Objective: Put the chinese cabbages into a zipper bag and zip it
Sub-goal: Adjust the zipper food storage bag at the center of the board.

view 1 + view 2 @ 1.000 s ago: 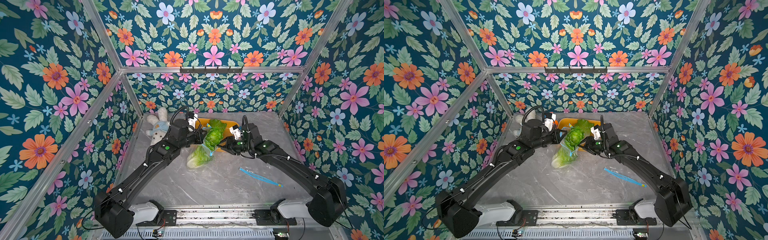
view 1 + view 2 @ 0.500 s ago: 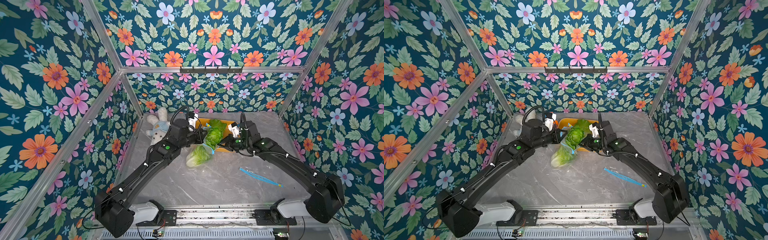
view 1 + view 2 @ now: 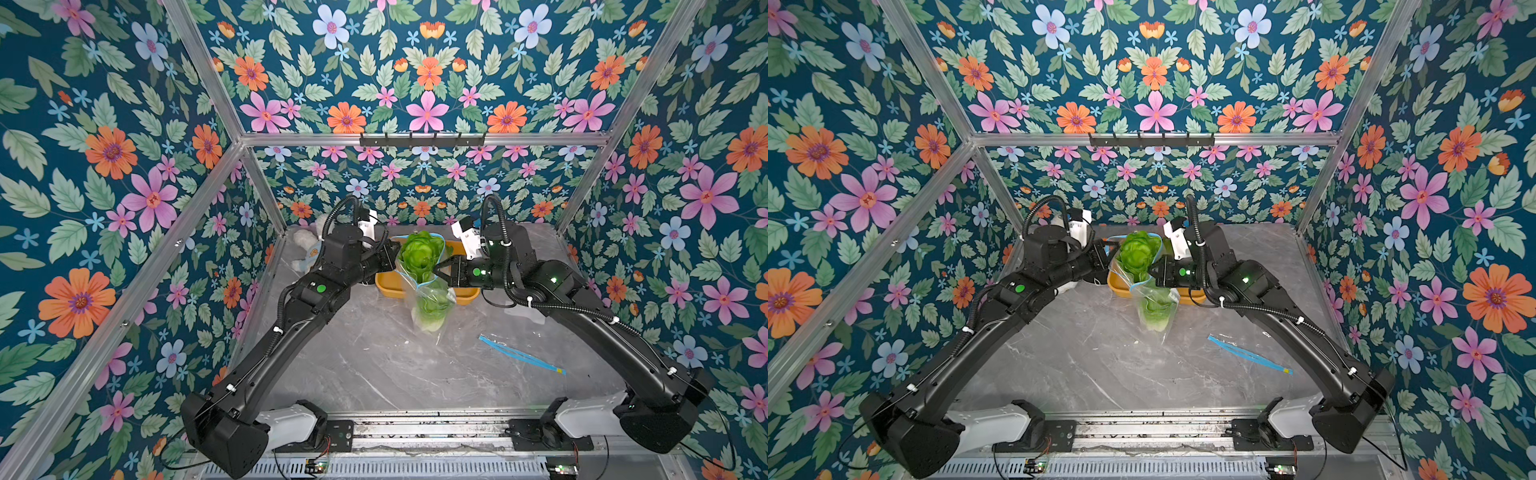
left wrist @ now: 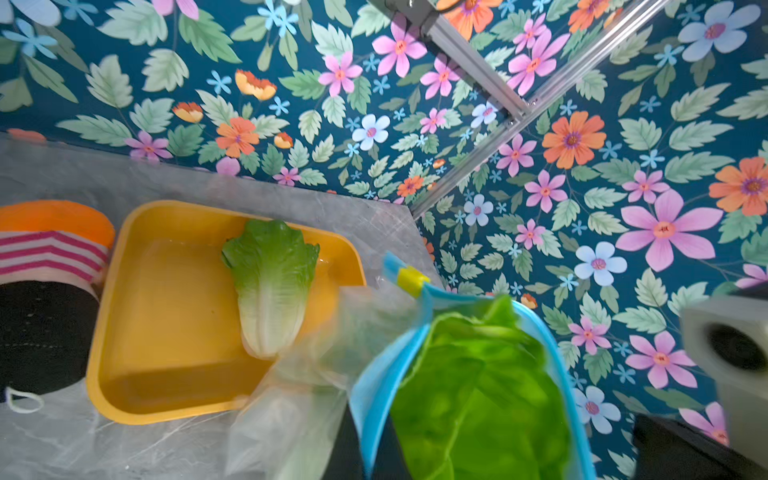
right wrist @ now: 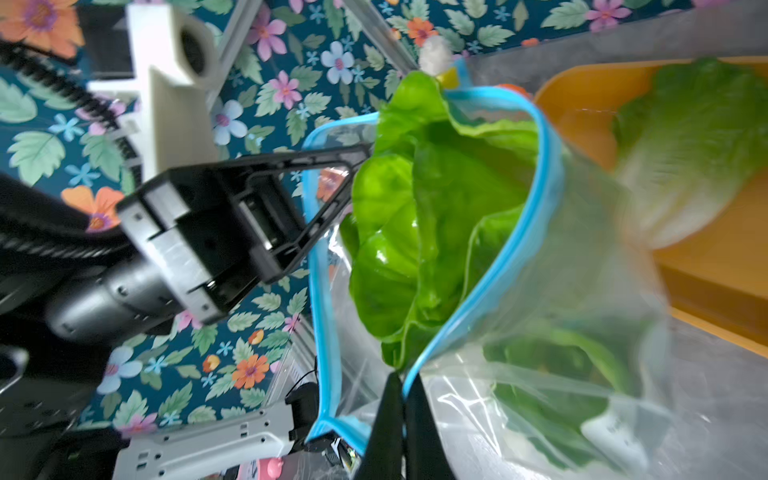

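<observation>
A clear zipper bag with a blue rim hangs upright between my grippers, in front of the yellow tray. One chinese cabbage sticks out of its open mouth, and a second sits at the bottom. A third cabbage lies in the tray. My left gripper is shut on the bag's rim on one side. My right gripper is shut on the opposite side of the rim. The yellow slider sits at the far end of the zipper.
The yellow tray stands at the back middle of the marble table. A white plush toy lies at the back left. A second bag with a blue zipper strip lies flat at the right.
The right gripper has shut on the bag's rim. Both arms have lifted the bag, which lay slanted toward the left and now hangs upright with its mouth spread.
</observation>
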You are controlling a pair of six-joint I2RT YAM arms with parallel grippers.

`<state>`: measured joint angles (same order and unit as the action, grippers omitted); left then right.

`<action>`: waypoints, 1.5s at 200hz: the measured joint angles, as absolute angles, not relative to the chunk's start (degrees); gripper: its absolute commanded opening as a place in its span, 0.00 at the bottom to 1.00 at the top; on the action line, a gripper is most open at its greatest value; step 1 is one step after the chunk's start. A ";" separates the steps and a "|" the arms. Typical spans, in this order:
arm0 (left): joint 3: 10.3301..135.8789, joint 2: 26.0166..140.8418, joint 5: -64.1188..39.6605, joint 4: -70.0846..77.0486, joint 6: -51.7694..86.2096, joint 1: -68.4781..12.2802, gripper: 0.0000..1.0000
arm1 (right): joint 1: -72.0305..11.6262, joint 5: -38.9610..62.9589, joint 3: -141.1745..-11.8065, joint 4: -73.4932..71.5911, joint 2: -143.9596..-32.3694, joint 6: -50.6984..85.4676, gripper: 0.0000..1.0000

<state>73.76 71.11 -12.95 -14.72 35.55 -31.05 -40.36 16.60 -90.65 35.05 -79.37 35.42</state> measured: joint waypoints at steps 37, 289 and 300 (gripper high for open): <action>74.52 70.32 -9.04 -20.25 34.24 -29.39 0.00 | -40.91 16.16 -92.20 38.92 -80.68 34.24 0.00; 77.28 69.17 -7.97 -30.37 27.14 -29.26 0.00 | -42.00 23.64 -91.59 41.76 -85.89 27.03 0.00; 77.06 68.53 -6.74 -30.30 27.29 -29.26 0.00 | -41.98 23.79 -91.42 42.74 -85.84 26.83 0.09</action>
<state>77.06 68.53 -6.74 -30.30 27.29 -29.26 -41.98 23.79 -91.42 42.74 -85.84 26.83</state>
